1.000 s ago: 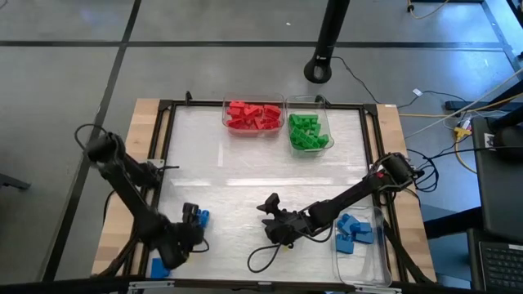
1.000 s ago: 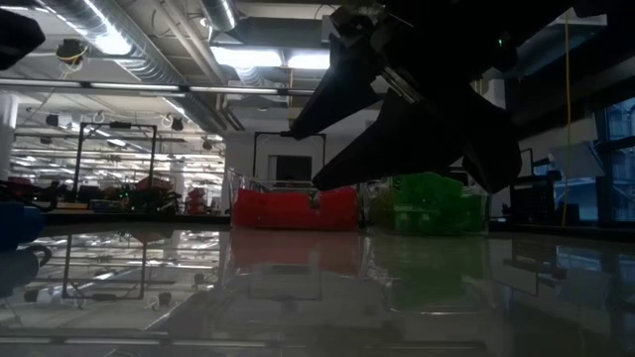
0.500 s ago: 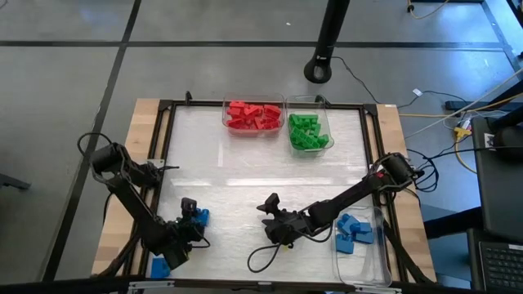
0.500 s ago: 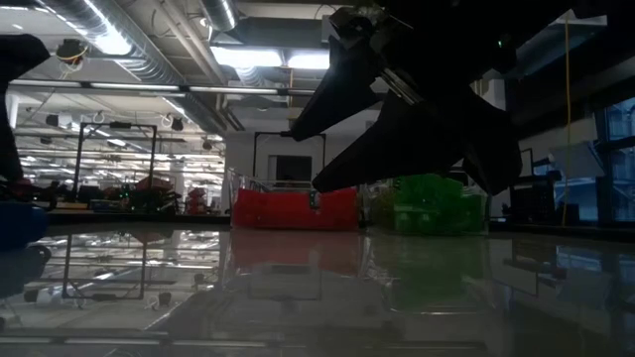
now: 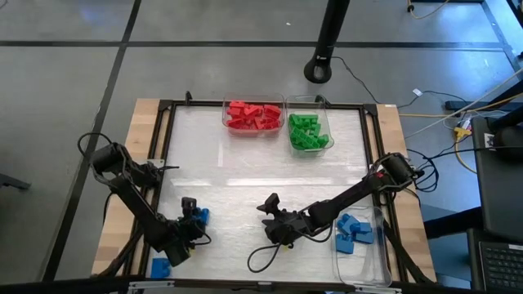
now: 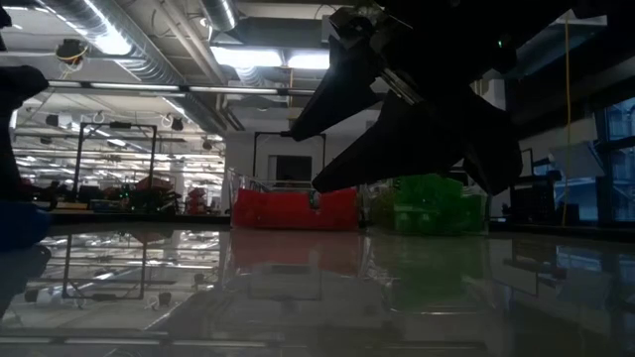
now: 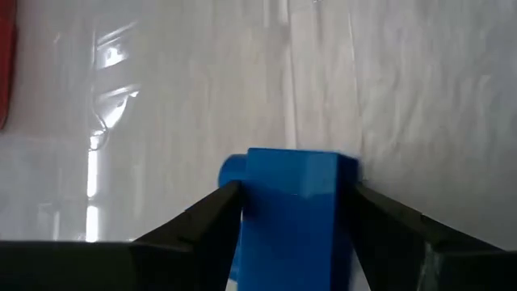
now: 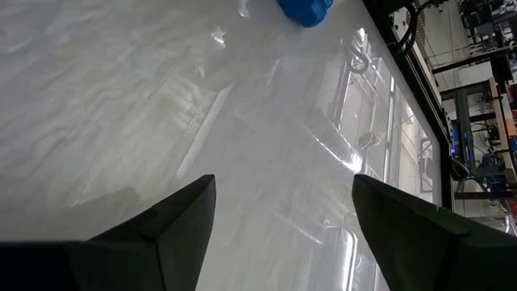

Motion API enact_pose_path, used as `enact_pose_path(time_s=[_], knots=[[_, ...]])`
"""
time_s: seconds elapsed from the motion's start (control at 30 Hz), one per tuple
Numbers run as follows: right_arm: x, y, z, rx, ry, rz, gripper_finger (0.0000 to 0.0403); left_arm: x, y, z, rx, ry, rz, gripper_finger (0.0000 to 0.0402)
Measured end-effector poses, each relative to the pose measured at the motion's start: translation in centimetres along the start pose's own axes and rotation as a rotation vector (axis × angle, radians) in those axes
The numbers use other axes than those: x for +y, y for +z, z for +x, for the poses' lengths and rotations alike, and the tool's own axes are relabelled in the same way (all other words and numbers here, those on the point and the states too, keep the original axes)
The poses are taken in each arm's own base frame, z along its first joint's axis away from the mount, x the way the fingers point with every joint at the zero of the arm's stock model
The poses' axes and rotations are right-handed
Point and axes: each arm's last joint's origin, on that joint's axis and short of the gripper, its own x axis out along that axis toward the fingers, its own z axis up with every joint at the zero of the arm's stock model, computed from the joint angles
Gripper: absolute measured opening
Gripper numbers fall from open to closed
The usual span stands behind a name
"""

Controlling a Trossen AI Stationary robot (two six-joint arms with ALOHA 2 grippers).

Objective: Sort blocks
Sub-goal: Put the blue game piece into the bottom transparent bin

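My left gripper (image 5: 193, 220) is near the table's front left, part open around a blue block (image 7: 295, 210) that fills the gap between its fingers. A second blue block (image 5: 159, 267) lies on the table closer to the front edge. My right gripper (image 5: 274, 222) waits open over the table's front middle with nothing between its fingers (image 8: 283, 234). More blue blocks (image 5: 353, 232) lie in a clear bin at the front right. Red blocks (image 5: 253, 115) and green blocks (image 5: 308, 131) fill two bins at the far edge. My left gripper straddles the blue block across its two opposite side faces (image 7: 246, 218), one finger (image 7: 206, 222) on each side. The fingers slant down from the table's left side. A stud (image 7: 233, 170) points sideways. Whether the block rests on the table, I cannot tell.
The clear bin (image 5: 369, 260) stands along the right edge by the right arm. The red bin (image 5: 230, 104) and the green bin (image 5: 325, 114) stand side by side at the back. A black frame (image 5: 163, 147) borders the white table surface.
My left gripper has sunk toward the table and tipped more steeply downward, coming down around the blue block; the block stays in about the same spot.
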Motion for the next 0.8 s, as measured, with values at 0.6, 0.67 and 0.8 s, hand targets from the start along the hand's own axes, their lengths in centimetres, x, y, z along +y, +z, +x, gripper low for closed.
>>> enact_pose_path(time_s=[0.6, 0.67, 0.8], knots=[[0.0, 0.0, 0.0, 0.001, 0.001, 0.0, 0.0292, 1.2, 0.6, 0.8, -0.017, 0.082, 0.003, 0.0014], [0.0, 0.0, 0.0, 0.0, 0.001, 0.0, 0.0292, 1.1, 0.7, 0.7, -0.022, 0.084, 0.0, 0.0011], [0.0, 0.0, 0.0, 0.0, 0.001, 0.0, 0.0292, 1.0, 1.5, 0.1, -0.026, 0.081, -0.004, 0.001]])
